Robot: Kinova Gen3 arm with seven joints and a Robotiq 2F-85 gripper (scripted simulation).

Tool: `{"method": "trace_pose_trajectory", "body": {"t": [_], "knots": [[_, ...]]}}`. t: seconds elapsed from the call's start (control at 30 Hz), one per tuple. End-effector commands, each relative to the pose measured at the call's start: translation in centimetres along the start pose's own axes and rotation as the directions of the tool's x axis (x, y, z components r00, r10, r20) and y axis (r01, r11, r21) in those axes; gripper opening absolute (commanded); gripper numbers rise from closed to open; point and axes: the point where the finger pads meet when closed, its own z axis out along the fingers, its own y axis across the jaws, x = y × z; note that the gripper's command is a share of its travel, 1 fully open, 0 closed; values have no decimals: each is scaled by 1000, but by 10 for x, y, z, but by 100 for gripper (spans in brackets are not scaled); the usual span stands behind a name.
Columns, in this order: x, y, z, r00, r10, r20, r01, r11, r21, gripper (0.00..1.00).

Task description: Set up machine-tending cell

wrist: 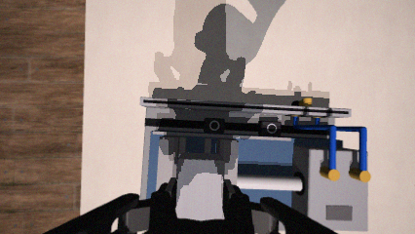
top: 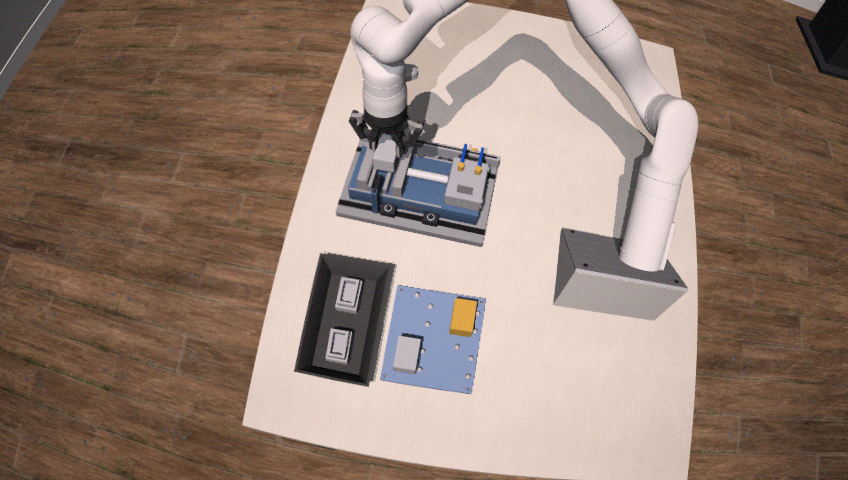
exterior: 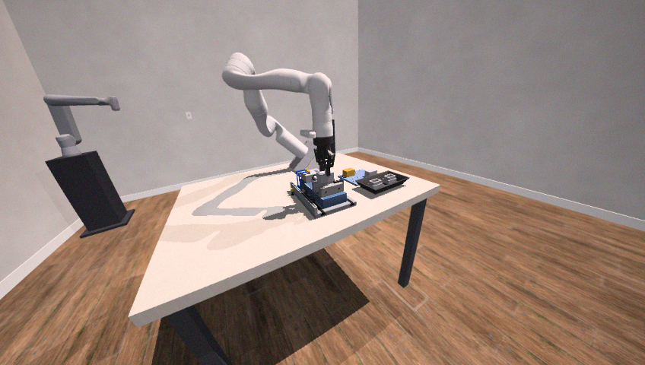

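While the top view shows the gripper (top: 387,140) pinching a grey block (top: 383,159) over the vise (top: 416,190), two parts lie in the tray (top: 309,321). Seen from the wrist, the block (wrist: 200,195) sits between dark fingers; released tilted, it could miss the low bars.
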Motion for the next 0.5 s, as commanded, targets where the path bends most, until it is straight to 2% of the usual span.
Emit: {"method": "trace_pose_trajectory", "body": {"t": [0.0,0.47], "knots": [[1,-3,2,1000,9,-1,-9,1000,7,0],[1,-4,3,1000,12,0,-12,1000,8,0]]}}
